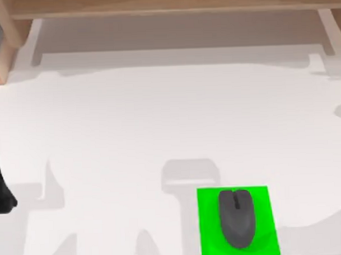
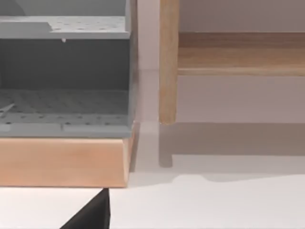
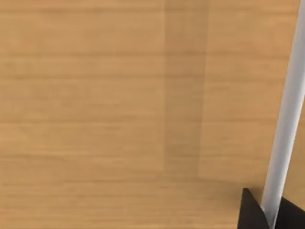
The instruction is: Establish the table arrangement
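The white table (image 1: 131, 123) spreads across the top view. Near its front edge, right of centre, a dark grey computer mouse (image 1: 237, 217) lies on a bright green square pad (image 1: 211, 238). My left arm (image 1: 0, 192) shows as a dark shape at the table's left edge, far from the mouse. A black part of the left gripper (image 2: 90, 215) hangs over the white top in the left wrist view. In the right wrist view, black parts of the right gripper (image 3: 259, 214) sit against a light wooden surface (image 3: 95, 105), beside a pale grey bar (image 3: 286, 124).
A light wooden frame (image 1: 172, 4) runs along the table's back edge, with a post (image 2: 167, 62) and a shelf board (image 2: 238, 52). At the back left stands a wooden-based grey perforated rack (image 2: 62, 105).
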### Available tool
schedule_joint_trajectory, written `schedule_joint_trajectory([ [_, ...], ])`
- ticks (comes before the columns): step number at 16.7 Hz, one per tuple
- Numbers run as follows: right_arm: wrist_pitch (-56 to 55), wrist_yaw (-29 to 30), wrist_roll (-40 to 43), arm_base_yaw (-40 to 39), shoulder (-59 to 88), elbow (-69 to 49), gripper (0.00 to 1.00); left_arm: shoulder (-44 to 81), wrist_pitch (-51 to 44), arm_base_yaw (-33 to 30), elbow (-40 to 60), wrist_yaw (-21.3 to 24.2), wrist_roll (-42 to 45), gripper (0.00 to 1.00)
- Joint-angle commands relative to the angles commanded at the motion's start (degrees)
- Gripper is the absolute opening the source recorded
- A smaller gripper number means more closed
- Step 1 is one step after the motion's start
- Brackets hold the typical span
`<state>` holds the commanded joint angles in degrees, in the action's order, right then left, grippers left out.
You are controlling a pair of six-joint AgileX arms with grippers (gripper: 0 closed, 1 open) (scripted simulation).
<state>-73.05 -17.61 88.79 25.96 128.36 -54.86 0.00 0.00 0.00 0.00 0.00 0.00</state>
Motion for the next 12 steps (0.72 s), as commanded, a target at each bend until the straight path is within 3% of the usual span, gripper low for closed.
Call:
schedule_joint_trajectory([
  [7,7.41,2.95,0.16,-2.71,6.02,-13.85,0.00,0.00,0.00,0.00,0.00,0.00,0.00,1.00],
  [12,8.44,3.37,0.08,-3.11,6.75,-15.34,0.00,0.00,0.00,0.00,0.00,0.00,0.00,1.00],
])
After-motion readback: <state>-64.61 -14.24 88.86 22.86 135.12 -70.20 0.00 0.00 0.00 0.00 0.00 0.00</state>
